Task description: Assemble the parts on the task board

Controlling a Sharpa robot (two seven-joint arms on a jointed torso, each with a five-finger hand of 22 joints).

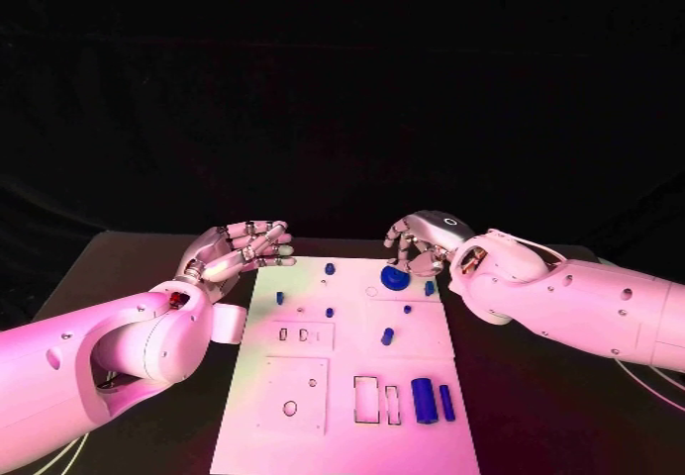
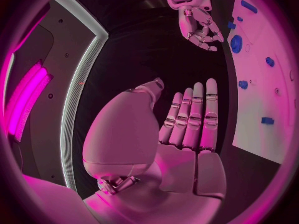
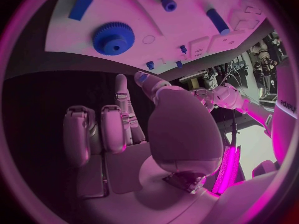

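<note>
Task board [image 1: 349, 396], a white plate, lay in the middle of the black table [image 1: 542, 396], with small blue parts on it, including a blue gear [image 1: 396, 277] near its far edge. Left hand [image 1: 236, 252] hovered empty beside the board, fingers straight. Right hand [image 1: 417, 245] hung over the gear, fingers partly curled, holding nothing.

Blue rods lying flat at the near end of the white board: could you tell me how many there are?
2: a thick rod and a thin rod side by side near the board's right edge; none looks hidden.
</note>
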